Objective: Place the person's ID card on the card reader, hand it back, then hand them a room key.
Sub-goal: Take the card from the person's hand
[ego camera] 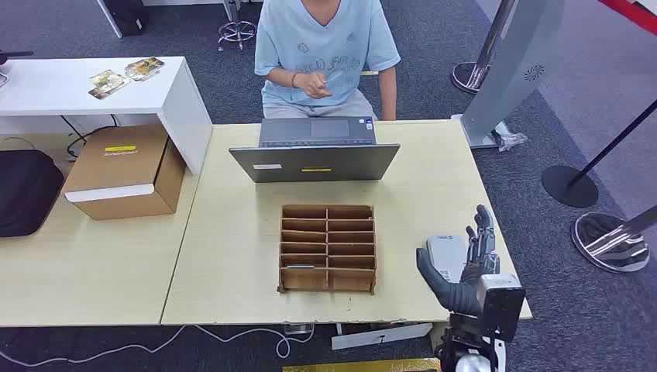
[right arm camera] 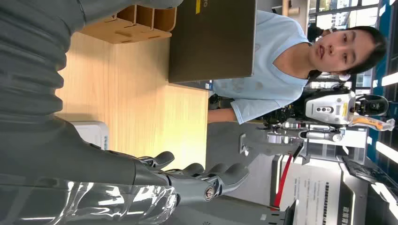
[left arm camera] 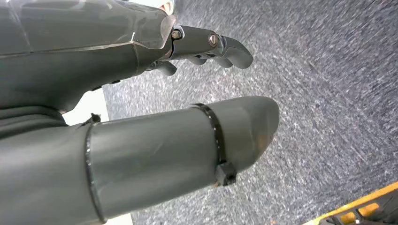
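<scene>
A person [ego camera: 321, 46] in a light blue shirt sits behind the table and holds a small card [ego camera: 333, 76] at chest height. On the table's near right corner lies the grey-white card reader [ego camera: 444, 254]. My right hand [ego camera: 466, 267] is raised just over it with fingers apart and nothing in them. In the right wrist view the right hand [right arm camera: 187, 180] is held still by the reader [right arm camera: 94, 133], with the person [right arm camera: 263, 89] in the background. A wooden slotted box [ego camera: 328, 248] stands mid-table with a key card [ego camera: 298, 266] in a near-left slot. My left hand [left arm camera: 206, 44] hangs empty over carpet.
A grey laptop [ego camera: 314, 151] stands between the person and the wooden box. A cardboard box [ego camera: 124, 170] and a black bag [ego camera: 27, 190] sit on the left table, beside a white desk [ego camera: 93, 85]. Stanchion bases [ego camera: 569, 186] stand on the floor at right.
</scene>
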You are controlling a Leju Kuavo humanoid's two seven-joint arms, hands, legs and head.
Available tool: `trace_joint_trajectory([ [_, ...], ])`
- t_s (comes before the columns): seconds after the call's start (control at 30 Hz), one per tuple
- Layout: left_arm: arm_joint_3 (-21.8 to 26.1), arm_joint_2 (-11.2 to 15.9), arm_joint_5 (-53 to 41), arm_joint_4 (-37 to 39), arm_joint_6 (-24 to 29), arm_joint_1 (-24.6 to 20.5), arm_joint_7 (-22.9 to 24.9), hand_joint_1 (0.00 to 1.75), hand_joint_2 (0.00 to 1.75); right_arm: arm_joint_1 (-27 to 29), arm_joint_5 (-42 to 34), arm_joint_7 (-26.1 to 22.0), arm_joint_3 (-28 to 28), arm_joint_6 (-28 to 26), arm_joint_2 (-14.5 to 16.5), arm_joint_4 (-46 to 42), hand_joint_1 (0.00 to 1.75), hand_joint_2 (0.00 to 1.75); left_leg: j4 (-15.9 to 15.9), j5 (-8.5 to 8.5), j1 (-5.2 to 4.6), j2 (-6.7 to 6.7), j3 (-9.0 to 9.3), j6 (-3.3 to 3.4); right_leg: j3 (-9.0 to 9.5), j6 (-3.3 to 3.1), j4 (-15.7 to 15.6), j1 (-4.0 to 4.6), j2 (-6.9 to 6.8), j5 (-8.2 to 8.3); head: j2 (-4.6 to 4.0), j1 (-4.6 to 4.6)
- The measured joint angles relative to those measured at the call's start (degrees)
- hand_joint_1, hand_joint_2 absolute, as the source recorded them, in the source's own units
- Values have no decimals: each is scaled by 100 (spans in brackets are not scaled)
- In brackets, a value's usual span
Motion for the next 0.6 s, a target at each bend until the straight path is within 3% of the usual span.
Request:
trace_joint_trajectory([
  [0.17, -10, -4, -108, 0, 42, -1, 0, 0, 0, -3, 118, -30, 0, -38, 0, -1, 0, 175, 0, 0, 0, 0, 0, 0, 0, 0, 0, 0, 0, 0, 0, 0],
  [0.4, -26, -27, -233, 0, 47, -6, 0, 0, 0, -66, 1130, 8, 26, -367, 13, -102, 0, 175, 0, 0, 0, 0, 0, 0, 0, 0, 0, 0, 0, 0, 0, 0],
  [0.6, -37, -44, -244, 0, 47, -7, 0, 0, 0, -97, 1188, 21, 50, -403, 31, -148, 0, 175, 0, 0, 0, 0, -1, 0, 0, 0, 0, 0, -1, 0, 0, 0],
])
